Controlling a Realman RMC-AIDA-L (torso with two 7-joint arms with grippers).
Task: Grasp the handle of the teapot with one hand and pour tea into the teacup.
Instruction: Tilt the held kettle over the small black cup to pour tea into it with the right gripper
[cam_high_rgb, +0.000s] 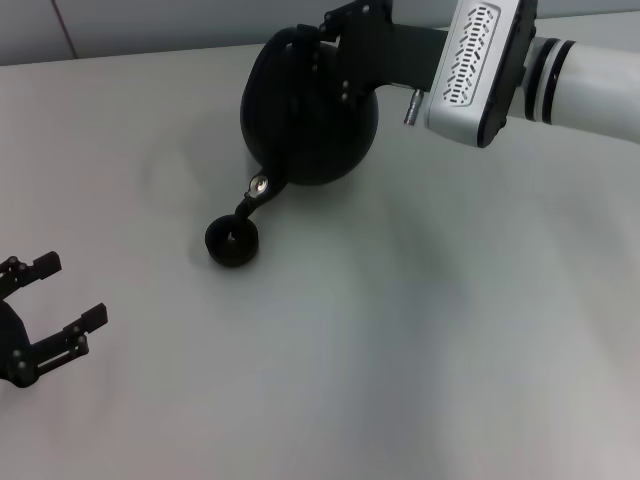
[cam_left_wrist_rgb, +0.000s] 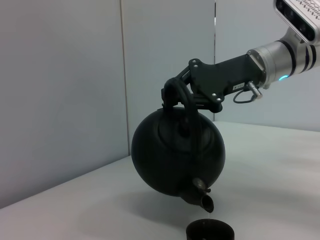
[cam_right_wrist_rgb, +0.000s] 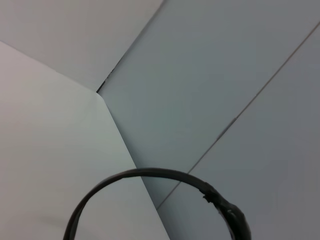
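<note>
The matte-black teapot (cam_high_rgb: 305, 115) hangs in the air, tilted with its short spout (cam_high_rgb: 258, 188) pointing down over the small dark teacup (cam_high_rgb: 232, 241) on the table. In the left wrist view the teapot (cam_left_wrist_rgb: 175, 157) tilts spout-down just above the teacup (cam_left_wrist_rgb: 210, 232). My right gripper (cam_high_rgb: 345, 45) is shut on the arched handle (cam_left_wrist_rgb: 187, 107) at its top. The handle also shows in the right wrist view (cam_right_wrist_rgb: 150, 175). My left gripper (cam_high_rgb: 50, 300) is open and empty, low at the near left.
The pale table (cam_high_rgb: 420, 330) spreads around the cup. Grey wall panels (cam_left_wrist_rgb: 75, 75) stand behind the far edge. My right arm (cam_high_rgb: 560, 70) reaches in from the upper right.
</note>
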